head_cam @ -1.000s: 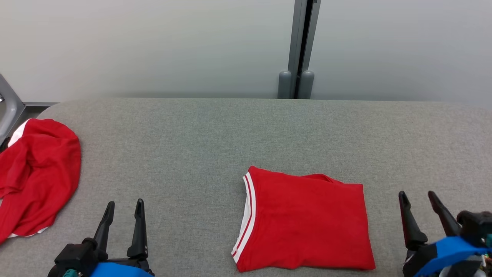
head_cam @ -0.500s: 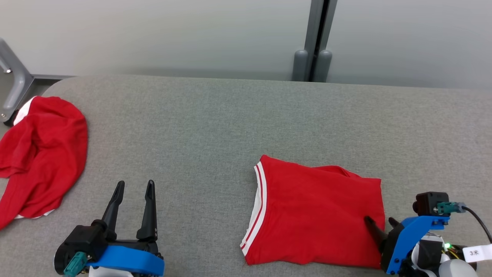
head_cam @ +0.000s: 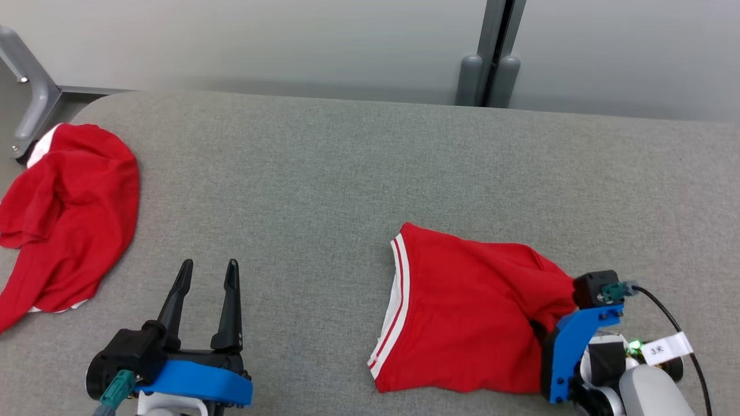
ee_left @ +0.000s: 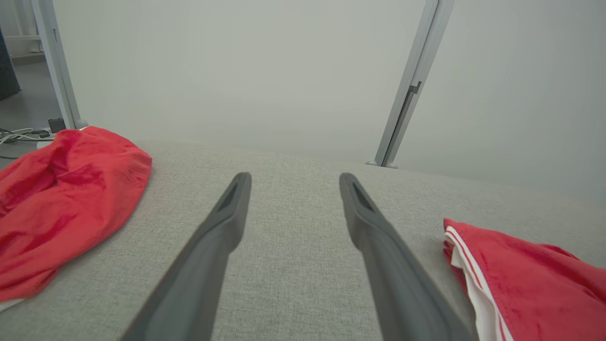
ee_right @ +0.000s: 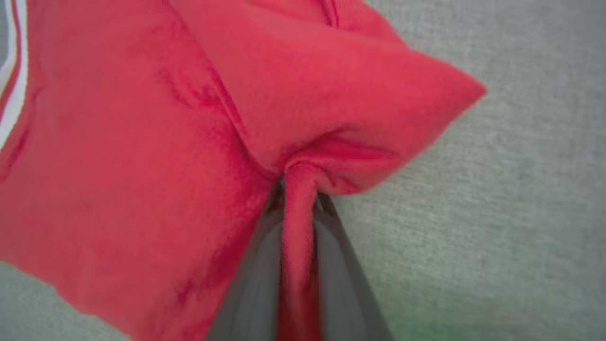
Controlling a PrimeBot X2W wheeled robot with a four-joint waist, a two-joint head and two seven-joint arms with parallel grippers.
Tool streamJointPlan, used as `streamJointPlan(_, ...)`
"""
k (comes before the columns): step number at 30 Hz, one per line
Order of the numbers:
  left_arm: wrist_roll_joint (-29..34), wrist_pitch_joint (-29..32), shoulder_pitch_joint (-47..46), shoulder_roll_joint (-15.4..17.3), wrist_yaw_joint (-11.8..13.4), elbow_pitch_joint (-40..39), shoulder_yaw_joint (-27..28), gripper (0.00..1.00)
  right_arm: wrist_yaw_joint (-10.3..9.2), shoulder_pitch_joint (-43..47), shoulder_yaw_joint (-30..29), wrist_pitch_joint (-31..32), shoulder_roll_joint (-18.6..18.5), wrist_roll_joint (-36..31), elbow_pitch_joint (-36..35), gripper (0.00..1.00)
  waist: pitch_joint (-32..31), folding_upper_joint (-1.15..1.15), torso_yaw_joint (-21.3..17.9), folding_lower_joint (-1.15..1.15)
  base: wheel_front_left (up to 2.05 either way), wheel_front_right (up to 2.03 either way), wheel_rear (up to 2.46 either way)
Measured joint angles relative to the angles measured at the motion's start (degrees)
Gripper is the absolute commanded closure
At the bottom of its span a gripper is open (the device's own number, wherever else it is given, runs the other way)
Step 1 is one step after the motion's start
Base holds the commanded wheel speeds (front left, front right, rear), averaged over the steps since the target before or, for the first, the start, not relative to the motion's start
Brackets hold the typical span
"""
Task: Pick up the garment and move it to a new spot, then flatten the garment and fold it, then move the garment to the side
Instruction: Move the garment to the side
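Note:
The garment (head_cam: pixel 462 312) is a folded red shirt with a white-striped hem on its left side, lying right of centre on the grey padded table (head_cam: pixel 318 173). My right gripper (head_cam: pixel 541 330) is shut on a pinch of its right edge, and the cloth bunches up toward the fingers. In the right wrist view a ridge of the red garment (ee_right: pixel 142 142) runs between the closed right gripper (ee_right: pixel 298 189). My left gripper (head_cam: pixel 208 268) stands open over bare table at the lower left, well apart from the garment (ee_left: pixel 530 274), and the left gripper (ee_left: pixel 293 182) holds nothing.
A second red garment (head_cam: pixel 69 214) lies crumpled at the table's left end, also visible as a red heap (ee_left: pixel 61 199) in the left wrist view. A grey post (head_cam: pixel 494 52) stands behind the table against the pale wall. A metal frame leg (head_cam: pixel 34 98) is at the far left.
The camera has shifted. My right gripper came down onto the garment's right edge and shut on it, pulling the cloth up into a bunch. The left gripper has stayed open.

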Motion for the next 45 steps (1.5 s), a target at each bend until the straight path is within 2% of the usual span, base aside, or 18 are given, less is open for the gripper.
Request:
streamJointPlan(2,0.1,0.0,-0.3,-0.1,-0.1,-0.4,-0.3,0.00,0.01,-1.2,1.3,-0.2,-0.2,-2.5,-0.8,1.00,0.8,0.00,-0.3,0.00,0.00,0.00,0.00)
streamJointPlan(4,0.2,0.0,-0.7,-0.2,-0.1,-1.1,-0.6,0.00,0.03,-3.9,3.4,-0.2,-2.0,-4.1,-1.6,1.00,2.1,0.01,-0.9,0.00,0.00,0.00,0.00)
streamJointPlan(11,0.6,0.0,-4.4,-0.3,-0.2,-4.5,-0.4,0.00,0.04,-21.3,8.2,-1.3,-12.4,-5.5,-3.0,1.00,8.9,0.02,-4.7,0.01,0.00,0.00,0.00)
streamJointPlan(18,1.7,0.0,-9.0,-0.3,-0.2,-7.5,-1.9,0.00,0.03,-34.4,7.8,-4.7,-21.6,-5.8,1.9,1.00,15.5,0.01,-7.7,0.01,0.00,0.00,0.00)
streamJointPlan(27,1.8,0.0,-13.5,1.7,-0.3,-11.6,-4.8,0.00,0.04,-41.2,4.4,-10.6,-30.3,-9.2,8.3,1.00,21.9,0.02,-10.9,0.01,0.00,0.00,0.00)
streamJointPlan(32,2.1,0.0,-14.6,4.1,-0.3,-12.8,-5.2,0.00,0.03,-42.5,3.1,-14.4,-32.3,-11.8,9.6,1.00,24.7,0.02,-12.2,0.01,0.00,0.00,0.00)
streamJointPlan(38,1.6,0.0,-15.5,5.2,-0.3,-13.8,-5.2,0.00,0.04,-43.1,3.1,-17.9,-34.7,-14.9,10.1,1.00,26.5,0.01,-12.6,0.00,0.00,0.00,0.00)
streamJointPlan(45,1.5,0.0,-15.6,6.1,-0.3,-14.8,-4.2,0.00,0.07,-43.4,6.0,-19.5,-36.5,-17.0,7.2,1.00,27.0,0.01,-12.2,0.00,0.00,0.00,0.00)
